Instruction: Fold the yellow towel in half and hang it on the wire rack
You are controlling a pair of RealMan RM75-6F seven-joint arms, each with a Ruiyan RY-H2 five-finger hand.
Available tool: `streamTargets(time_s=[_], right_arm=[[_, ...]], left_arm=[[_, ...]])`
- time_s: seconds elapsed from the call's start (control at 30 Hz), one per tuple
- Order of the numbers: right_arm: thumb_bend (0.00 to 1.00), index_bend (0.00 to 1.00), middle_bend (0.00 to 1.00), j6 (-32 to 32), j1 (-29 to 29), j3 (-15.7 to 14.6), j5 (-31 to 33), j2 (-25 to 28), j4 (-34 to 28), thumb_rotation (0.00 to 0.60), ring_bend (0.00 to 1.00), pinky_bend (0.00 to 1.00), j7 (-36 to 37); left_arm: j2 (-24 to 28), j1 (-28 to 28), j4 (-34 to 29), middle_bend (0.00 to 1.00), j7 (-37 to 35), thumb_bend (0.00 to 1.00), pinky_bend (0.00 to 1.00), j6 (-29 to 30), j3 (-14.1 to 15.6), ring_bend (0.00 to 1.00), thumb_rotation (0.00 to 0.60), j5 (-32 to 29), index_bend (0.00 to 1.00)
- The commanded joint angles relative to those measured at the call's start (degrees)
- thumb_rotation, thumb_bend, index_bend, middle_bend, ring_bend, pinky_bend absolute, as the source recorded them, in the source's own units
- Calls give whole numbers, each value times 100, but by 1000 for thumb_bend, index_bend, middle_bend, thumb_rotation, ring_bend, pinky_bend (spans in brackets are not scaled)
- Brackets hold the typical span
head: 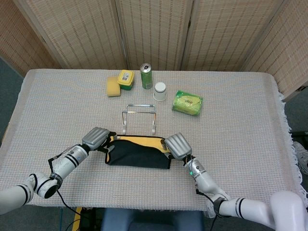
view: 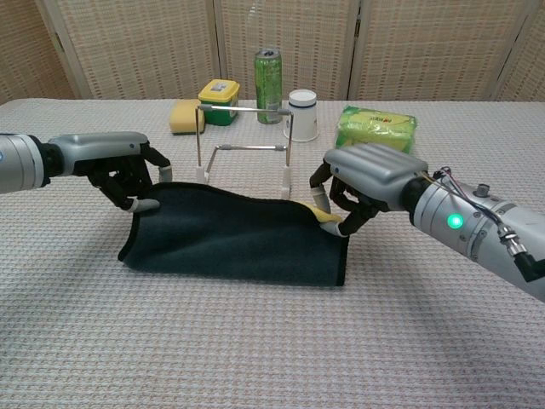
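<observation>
The left robot hand (view: 128, 170) pinches the left corner of the yellow towel (head: 138, 152), and the right robot hand (view: 366, 183) pinches its right corner. The towel lies folded over, dark side up, on the tabletop (head: 240, 144) just in front of the wire rack (head: 139, 117). Behind the rack stand one green can (head: 146, 76), one white cup (head: 160, 91), one lidded yellow tub (head: 125, 79), one sponge (head: 113, 86) and one green packet (head: 187, 103). Woven screens (head: 154, 29) close the back.
</observation>
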Motion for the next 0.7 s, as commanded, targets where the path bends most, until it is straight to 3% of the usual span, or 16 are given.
streamTargets(time_s=[0.03, 0.23, 0.4, 0.7], right_arm=[[350, 622, 899, -34, 60, 26, 54, -49, 84, 600, 1000, 1000, -14], [351, 626, 899, -50, 184, 54, 93, -154, 283, 600, 1000, 1000, -1], [351, 630, 901, -57, 251, 50, 105, -222, 449, 600, 1000, 1000, 65], [351, 630, 901, -90, 397, 43, 99, -358, 729, 600, 1000, 1000, 67]], left_arm=[[-56, -54, 79, 887, 42, 440, 870, -82, -41, 797, 600, -96, 497], [-132, -119, 235, 886, 147, 439, 869, -286, -71, 797, 600, -326, 468], [-141, -108, 264, 885, 268, 435, 869, -331, -100, 797, 600, -504, 387], [60, 67, -29, 855, 655, 352, 870, -156, -164, 777, 600, -910, 120]])
